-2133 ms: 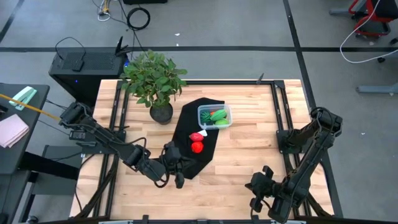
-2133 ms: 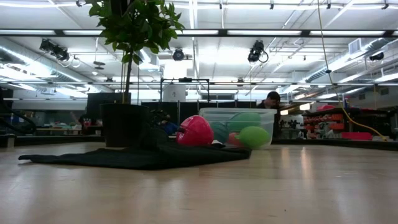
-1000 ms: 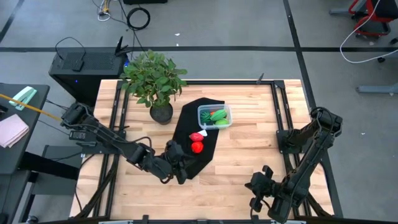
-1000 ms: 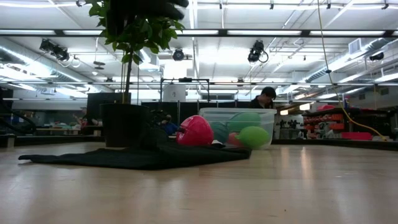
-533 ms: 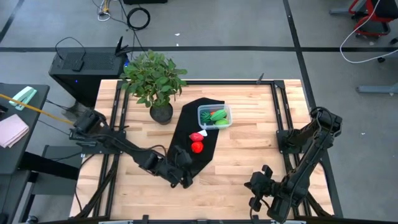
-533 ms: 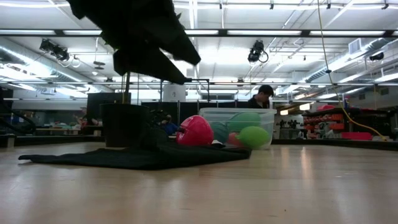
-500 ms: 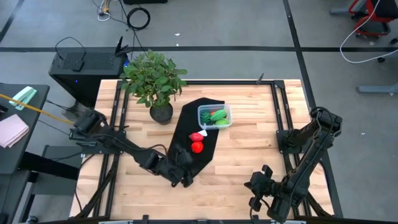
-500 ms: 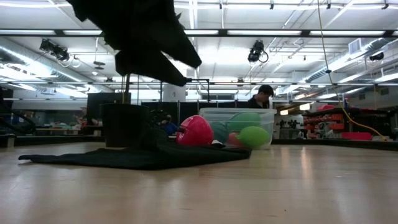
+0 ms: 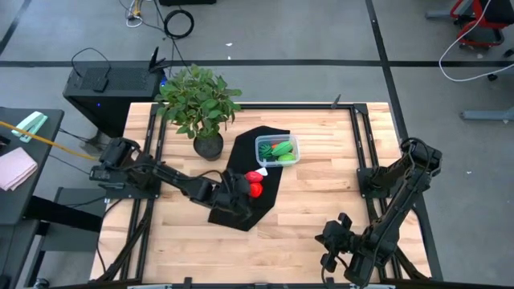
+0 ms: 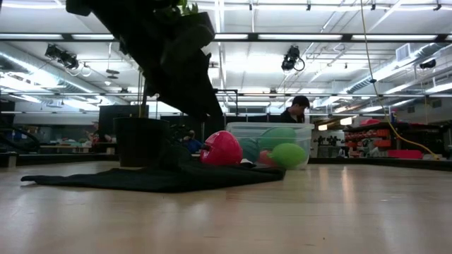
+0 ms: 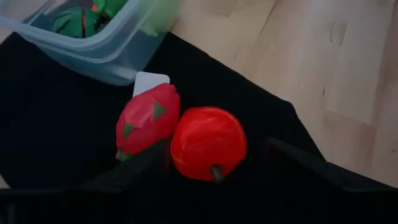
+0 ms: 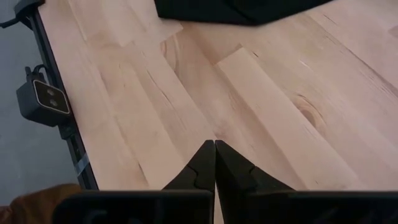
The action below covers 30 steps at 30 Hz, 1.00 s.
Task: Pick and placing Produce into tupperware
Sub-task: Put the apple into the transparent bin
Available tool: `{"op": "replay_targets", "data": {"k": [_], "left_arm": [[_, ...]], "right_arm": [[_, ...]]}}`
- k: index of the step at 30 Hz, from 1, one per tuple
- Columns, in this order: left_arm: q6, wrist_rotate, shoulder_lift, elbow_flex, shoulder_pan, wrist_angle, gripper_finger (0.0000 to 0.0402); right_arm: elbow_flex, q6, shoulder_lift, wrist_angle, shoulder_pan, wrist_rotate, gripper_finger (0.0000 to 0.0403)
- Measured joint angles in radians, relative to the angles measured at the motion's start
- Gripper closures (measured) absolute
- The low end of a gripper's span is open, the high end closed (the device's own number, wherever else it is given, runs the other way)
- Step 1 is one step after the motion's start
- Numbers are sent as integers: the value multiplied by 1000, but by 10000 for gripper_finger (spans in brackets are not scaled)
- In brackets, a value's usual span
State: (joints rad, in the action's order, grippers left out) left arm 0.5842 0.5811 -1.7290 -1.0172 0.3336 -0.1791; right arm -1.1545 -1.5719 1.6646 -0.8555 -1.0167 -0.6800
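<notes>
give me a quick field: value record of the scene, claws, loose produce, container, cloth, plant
left claw: open, fingers either side of the red round fruit
right claw: shut, parked over bare wood at the table's near right
loose produce: red round fruit and red spiky fruit, touching, on the black cloth
tupperware: on the cloth's far end, holds green and orange pieces
potted plant: far left of the cloth

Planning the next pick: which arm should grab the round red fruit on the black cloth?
Left. The left gripper is open astride the round red fruit; the right gripper sits shut at the table's near edge.
</notes>
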Motion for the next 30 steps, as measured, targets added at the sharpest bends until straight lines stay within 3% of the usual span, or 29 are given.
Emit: {"op": "replay_targets", "data": {"k": [11,18,30], "left_arm": [[-74,-133,0,0,-36,69,86],[-82,-136,0,0,-52,64,54],[-81,-195,-24,0,-97,30,48]], "right_arm": [[0,3,0,-2,16,-1,392],[0,4,0,-3,22,-3,392],[0,4,0,-2,22,0,392]]}}
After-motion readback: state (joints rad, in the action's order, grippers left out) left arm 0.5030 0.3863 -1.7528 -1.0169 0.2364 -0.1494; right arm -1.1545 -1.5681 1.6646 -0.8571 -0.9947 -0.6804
